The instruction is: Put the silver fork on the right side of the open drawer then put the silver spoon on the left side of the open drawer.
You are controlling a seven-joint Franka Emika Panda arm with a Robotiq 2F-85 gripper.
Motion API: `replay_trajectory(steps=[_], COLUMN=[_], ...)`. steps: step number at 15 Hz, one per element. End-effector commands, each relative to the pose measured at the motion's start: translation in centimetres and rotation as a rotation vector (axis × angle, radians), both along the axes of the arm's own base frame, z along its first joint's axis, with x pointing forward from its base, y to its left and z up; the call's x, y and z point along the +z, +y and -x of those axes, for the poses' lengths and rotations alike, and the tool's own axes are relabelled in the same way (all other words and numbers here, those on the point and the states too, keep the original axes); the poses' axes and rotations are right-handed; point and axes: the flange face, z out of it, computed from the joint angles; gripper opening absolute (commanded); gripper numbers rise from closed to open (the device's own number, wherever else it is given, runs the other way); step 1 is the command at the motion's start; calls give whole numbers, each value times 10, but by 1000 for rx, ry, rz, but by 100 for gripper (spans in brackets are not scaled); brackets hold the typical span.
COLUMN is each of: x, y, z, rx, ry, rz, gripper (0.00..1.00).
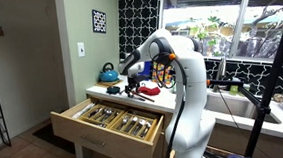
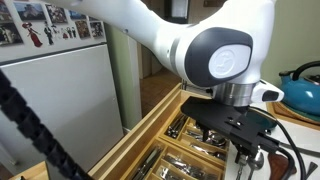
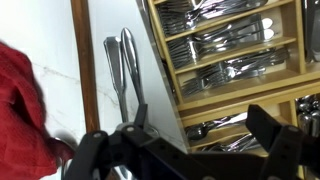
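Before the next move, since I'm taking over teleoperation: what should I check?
1. Open drawer pulled out: ok.
2. Two silver utensils lying beside the drawer, ungrasped: ok.
3. Which is the fork and which the spoon: cannot tell.
4. End effector open and empty: ok.
5. Red cloth apart from the utensils: ok.

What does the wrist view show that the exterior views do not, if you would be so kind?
The wrist view shows most clearly two silver utensils lying side by side on the white surface beside the drawer, with the gripper open near them. Only the exterior views show the arm, a blue kettle and a window. All share the open drawer with its cutlery-filled compartments.
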Motion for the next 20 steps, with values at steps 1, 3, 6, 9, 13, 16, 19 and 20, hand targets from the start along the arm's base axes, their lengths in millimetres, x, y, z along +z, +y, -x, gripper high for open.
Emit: replay_trajectory(steps=[1,3,6,9,13,16,19,20], x=[-15,-20,-23,-24,-30,-34,-38,-38], y=[-14,-18,-27,-35,-47,-56,-62,-63], z=[-1,-1,-7,-10,-13,-14,-15,-15], rx=[14,26,50,54,47,42,50,56], ry=[46,52,10,-17,-25,-35,-35,-45], rz=[-51,-61,-63,-89,-111,-118,-119,-118], gripper=[100,100,100,97,88,84,83,82])
